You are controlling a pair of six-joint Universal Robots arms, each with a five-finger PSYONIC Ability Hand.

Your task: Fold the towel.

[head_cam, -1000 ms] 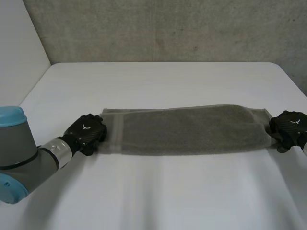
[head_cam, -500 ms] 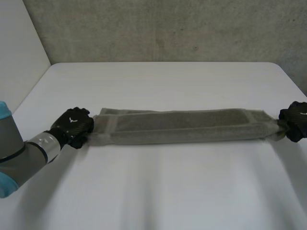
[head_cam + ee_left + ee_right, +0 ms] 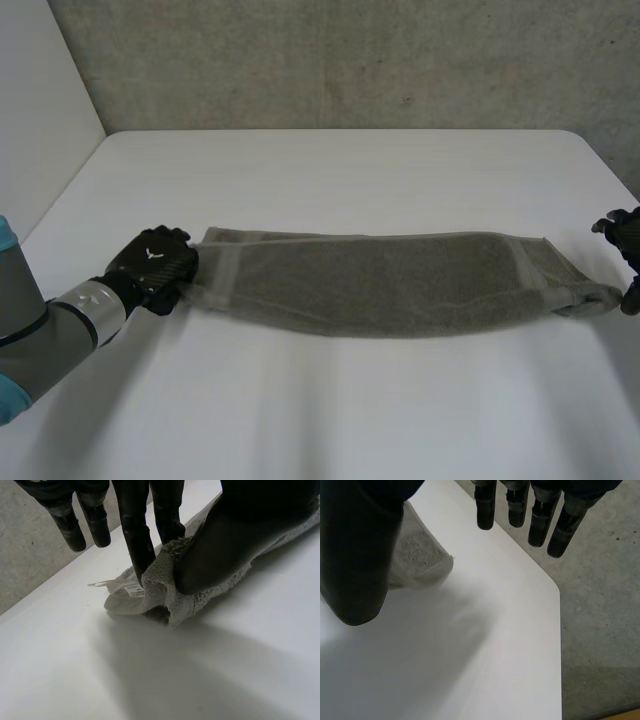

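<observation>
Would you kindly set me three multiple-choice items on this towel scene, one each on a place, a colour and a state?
1. Where on the towel is the left hand?
A. its middle
B. its far long edge
C. its end

2. What colour is the towel?
A. grey
B. red
C. blue

3. How is the right hand?
A. shut on the towel
B. open
C. curled into an empty fist

Answers:
1 C, the left wrist view shows it pinching the towel's end.
2 A, it is grey in the head view.
3 B, its fingers hang straight, holding nothing.
</observation>
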